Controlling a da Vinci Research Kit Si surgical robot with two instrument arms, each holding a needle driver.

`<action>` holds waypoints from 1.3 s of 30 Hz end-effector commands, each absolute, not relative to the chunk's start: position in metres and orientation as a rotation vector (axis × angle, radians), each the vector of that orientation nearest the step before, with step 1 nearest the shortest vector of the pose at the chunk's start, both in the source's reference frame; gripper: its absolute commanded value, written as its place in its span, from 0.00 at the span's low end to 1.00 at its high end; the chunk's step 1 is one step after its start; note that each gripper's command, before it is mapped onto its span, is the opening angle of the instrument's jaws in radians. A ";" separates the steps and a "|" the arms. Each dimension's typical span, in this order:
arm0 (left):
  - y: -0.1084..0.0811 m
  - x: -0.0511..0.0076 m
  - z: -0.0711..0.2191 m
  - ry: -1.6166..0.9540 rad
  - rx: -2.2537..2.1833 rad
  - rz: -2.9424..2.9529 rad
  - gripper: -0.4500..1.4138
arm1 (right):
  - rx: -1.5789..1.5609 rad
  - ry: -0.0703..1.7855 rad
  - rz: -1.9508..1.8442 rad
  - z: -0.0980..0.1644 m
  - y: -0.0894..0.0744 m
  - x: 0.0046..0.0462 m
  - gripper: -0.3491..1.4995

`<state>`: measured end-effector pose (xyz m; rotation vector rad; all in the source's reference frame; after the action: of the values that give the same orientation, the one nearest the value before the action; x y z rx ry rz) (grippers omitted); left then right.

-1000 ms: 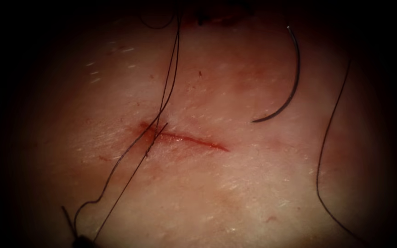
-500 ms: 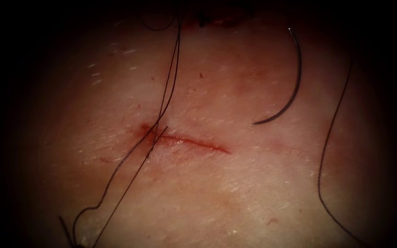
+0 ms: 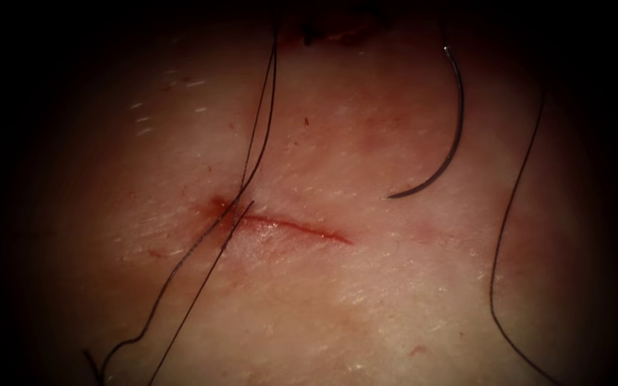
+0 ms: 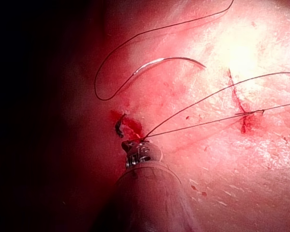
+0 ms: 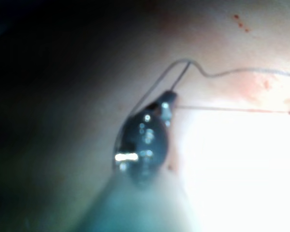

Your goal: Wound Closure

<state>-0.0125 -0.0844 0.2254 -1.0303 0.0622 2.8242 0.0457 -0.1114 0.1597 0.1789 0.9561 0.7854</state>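
Needle [image 3: 446,139] lies free on the tissue [image 3: 366,300], held by neither of my tools, to the far right of the cut [image 3: 287,225] and not in the tissue. My left tool [image 4: 135,147] has its jaws closed on the thread [image 3: 262,114], and my right tool [image 5: 165,104] likewise grips thread at its tip. From them, two strands run to the left end of the cut, where red fluid [image 3: 217,209] stains the tissue.

Endoscope view: dim, with light pooled on the middle of the tissue [image 3: 337,286] and heavy darkness at every edge. Left wrist view: strong glare bleaches the tissue beyond the cut [image 4: 237,96]; one side is black. Right wrist view: blurred, half dark, half washed-out white.
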 end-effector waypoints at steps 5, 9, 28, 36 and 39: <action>-0.086 -0.0134 0.226 0.033 -1.056 2.776 0.16 | 0.157 0.962 0.806 0.160 -0.113 0.0462 0.51; -0.085 -0.0133 0.225 -0.008 -1.093 2.710 0.44 | 0.141 0.958 0.823 0.160 -0.112 0.0461 0.84; -0.090 -0.0101 0.220 0.008 -1.218 2.577 0.00 | 0.215 0.972 0.804 0.154 -0.112 0.0394 0.99; -0.093 -0.0083 0.218 0.048 -1.246 2.598 0.00 | 0.354 1.012 0.728 0.151 -0.112 0.0332 0.99; -0.094 -0.0079 0.217 0.056 -1.255 2.593 0.00 | 0.408 1.008 0.694 0.150 -0.111 0.0311 0.99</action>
<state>-0.0068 -0.0927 0.2165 -1.2550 0.0662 2.5929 0.0305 -0.1099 0.1500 0.3991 1.0102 0.6892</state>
